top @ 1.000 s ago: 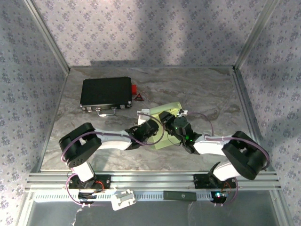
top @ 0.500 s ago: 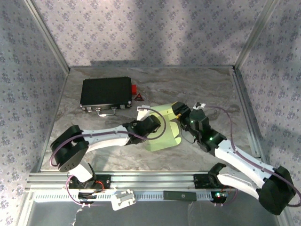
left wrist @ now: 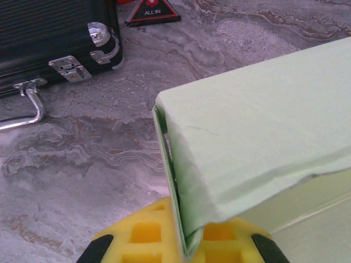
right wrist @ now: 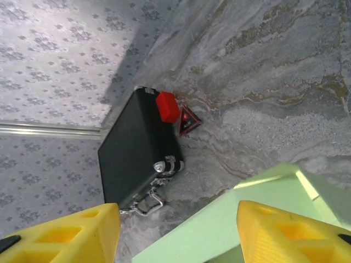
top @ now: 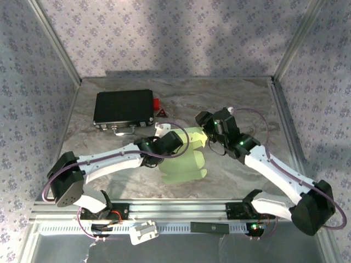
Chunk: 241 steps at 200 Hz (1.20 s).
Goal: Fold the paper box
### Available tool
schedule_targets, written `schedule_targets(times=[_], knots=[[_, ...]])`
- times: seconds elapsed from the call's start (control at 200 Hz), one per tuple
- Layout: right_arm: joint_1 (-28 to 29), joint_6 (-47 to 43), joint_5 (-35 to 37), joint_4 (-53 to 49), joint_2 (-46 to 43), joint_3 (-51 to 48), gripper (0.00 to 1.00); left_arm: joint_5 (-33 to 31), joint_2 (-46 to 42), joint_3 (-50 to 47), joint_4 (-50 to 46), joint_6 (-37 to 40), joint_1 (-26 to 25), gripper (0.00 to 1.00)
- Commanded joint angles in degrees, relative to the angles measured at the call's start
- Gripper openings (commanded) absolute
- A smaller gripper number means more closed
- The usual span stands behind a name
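Paper box (top: 184, 159) lies mid-table (top: 247, 98), between both arms and well apart from the black case (top: 123, 108). It's part-folded, w/ flaps spread on the near side.

L gripper (left wrist: 184, 241): jaws pinched together on a thin upright wall edge of the box, at a corner.

R gripper (right wrist: 178, 233): jaws apart, nothing between them, hovering over the box's far end.

Handling (judgement): thin card, v. light, springy, creases easily, prob. smooth enough to slide on the table. Mid-panels likely buckle under a pinch, so take hold at folded edges/corners. Use light force, w/ the other arm steadying.
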Motion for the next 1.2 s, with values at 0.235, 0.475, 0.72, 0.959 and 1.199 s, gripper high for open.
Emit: schedule_targets(times=[0.235, 0.475, 0.72, 0.959, 1.199], knots=[[-0.3, -1.8, -2.0, -0.9, 4.5, -0.4, 0.6, 0.3, -2.2, 3.1, -4.1, -0.2, -1.1, 0.0], [1.5, 0.2, -2.2, -0.1, 5.2, -2.1, 0.59, -0.4, -2.2, 3.8, -4.2, 0.0, -1.2, 0.0], [2.3, 1.8, -4.2, 3.8, 6.8, -2.6, 0.57, -0.3, -1.3, 4.5, -3.8, 0.4, -1.6, 0.0], [3.1, 4.5, -5.6, 7.6, 7.7, -2.8, 0.44, -0.6, -0.9, 5.1, -3.9, 0.3, -2.2, 0.0], [3.6, 5.9, -3.7, 8.8, 5.6, -3.7, 0.32, -0.8, -1.5, 5.1, -4.2, 0.3, -2.5, 0.0]])
